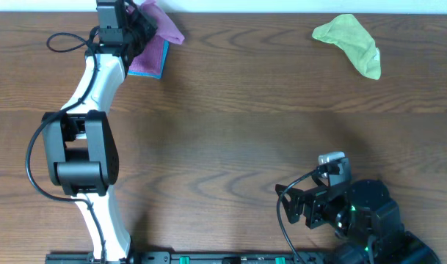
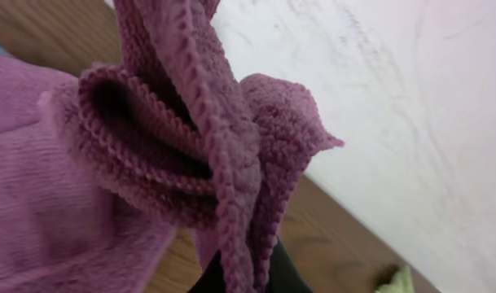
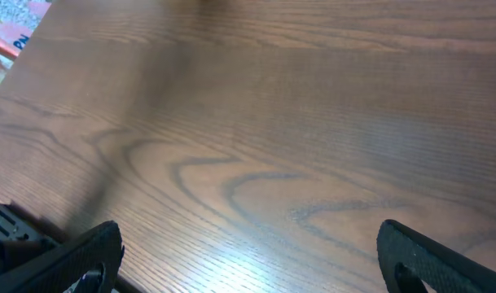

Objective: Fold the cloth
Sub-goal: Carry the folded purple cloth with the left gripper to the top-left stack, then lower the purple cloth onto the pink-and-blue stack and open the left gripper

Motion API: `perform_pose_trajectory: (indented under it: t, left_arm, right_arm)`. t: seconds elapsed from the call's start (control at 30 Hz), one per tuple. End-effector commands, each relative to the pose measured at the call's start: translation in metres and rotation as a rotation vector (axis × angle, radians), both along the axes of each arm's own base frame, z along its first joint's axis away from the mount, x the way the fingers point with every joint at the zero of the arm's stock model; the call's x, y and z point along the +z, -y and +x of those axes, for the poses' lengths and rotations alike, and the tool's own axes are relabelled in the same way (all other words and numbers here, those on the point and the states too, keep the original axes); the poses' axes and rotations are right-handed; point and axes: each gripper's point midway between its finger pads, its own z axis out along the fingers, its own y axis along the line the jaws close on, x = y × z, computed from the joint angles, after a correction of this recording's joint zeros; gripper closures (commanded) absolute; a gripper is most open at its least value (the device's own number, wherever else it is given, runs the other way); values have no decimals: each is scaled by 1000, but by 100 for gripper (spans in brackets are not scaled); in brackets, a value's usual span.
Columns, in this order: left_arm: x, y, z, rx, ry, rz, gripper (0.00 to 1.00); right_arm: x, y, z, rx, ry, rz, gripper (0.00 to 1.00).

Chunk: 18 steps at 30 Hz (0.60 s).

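Observation:
The purple cloth (image 1: 164, 26) hangs bunched at the far left edge of the table, pinched by my left gripper (image 1: 140, 26). In the left wrist view its ribbed hem (image 2: 219, 146) runs down in folds between the dark fingers, and my left gripper (image 2: 246, 275) is shut on it. My right gripper (image 1: 293, 205) hangs well above the table at the near right, far from the cloth. Its jaws stand wide apart over bare wood, and my right gripper (image 3: 252, 260) holds nothing.
A flat purple cloth with a blue edge (image 1: 148, 60) lies just under and beside the held cloth, and shows again as the flat purple cloth (image 2: 36, 212). A lime-green cloth (image 1: 349, 44) lies crumpled at the far right. A white wall (image 2: 410, 98) borders the table's far edge.

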Motion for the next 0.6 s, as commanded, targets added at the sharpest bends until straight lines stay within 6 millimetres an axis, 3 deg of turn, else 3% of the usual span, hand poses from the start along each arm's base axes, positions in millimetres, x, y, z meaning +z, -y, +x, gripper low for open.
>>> perform_pose_trajectory:
  t: [0.0, 0.57]
  left_arm:
    - [2, -17, 5, 34, 15, 92, 94]
    - [-33, -57, -18, 124, -149, 321, 94]
  right_arm:
    - [-1, 2, 0, -16, -7, 8, 1]
    - [-1, 2, 0, -16, -7, 8, 1]
